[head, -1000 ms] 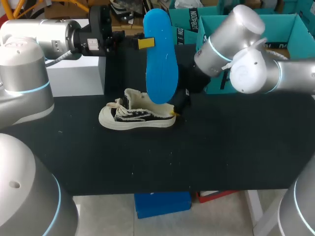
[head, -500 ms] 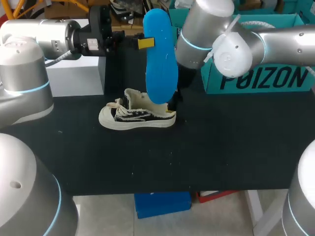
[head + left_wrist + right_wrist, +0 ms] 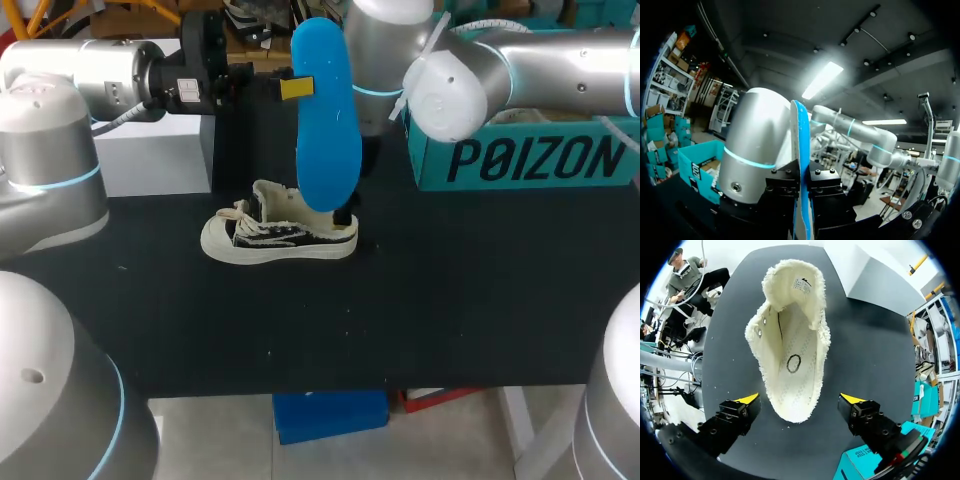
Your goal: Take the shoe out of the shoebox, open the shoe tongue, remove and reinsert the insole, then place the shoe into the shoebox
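A white and black sneaker [image 3: 278, 236] stands on the black table [image 3: 450, 300], toe to the left. My left gripper [image 3: 293, 88] is shut on the blue insole [image 3: 325, 110], which stands upright above the shoe's heel. In the left wrist view the insole [image 3: 801, 150] shows edge-on, pinched in the left gripper [image 3: 802, 182]. My right gripper [image 3: 800, 399] hangs open over the sneaker [image 3: 790, 340]; the heel lies between its yellow fingertips [image 3: 747, 399] without touching them. In the head view the insole hides most of it. The sneaker's inside has fleece sides and a bare, stitched floor.
The teal shoebox [image 3: 520, 150] stands open at the back right, behind my right arm [image 3: 450, 80]. A white box [image 3: 150, 155] sits at the back left under my left arm. Bare black table lies in front of the shoe.
My right arm has swung left and toward the back, uncovering the shoebox's front, and its gripper has come in over the shoe's heel. The left arm, insole and shoe have not moved.
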Controlling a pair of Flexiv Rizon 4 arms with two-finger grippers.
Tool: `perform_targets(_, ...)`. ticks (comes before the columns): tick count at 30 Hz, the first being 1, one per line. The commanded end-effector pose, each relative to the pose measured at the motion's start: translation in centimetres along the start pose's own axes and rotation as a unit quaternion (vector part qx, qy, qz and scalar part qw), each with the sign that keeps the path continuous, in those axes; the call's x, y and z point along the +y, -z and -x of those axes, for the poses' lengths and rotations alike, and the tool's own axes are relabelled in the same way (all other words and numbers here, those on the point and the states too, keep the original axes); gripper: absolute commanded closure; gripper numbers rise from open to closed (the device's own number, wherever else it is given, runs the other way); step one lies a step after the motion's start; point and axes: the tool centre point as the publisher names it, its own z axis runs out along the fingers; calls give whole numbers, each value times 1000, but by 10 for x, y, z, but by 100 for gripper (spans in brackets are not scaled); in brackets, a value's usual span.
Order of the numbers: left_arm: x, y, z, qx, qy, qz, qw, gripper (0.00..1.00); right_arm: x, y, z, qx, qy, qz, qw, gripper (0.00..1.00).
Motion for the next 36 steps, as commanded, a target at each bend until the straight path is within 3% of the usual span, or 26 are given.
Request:
perform_targets(1,1,-1,0,-2,-1,-1,1000,100,4,-4,3,4,0,-2,1000,0)
perform_targets(18,1,-1,0,-2,-1,-1,1000,100,0,-1,3,7,-10,29,999,0)
perform_targets(28,1,-1,0,-2,-1,-1,1000,100,-10,-2,-2,-13,-32,100,994,0)
perform_targets(36,1,-1,0,-2,-1,-1,1000,100,-18,-8,-3,-39,-30,204,978,0)
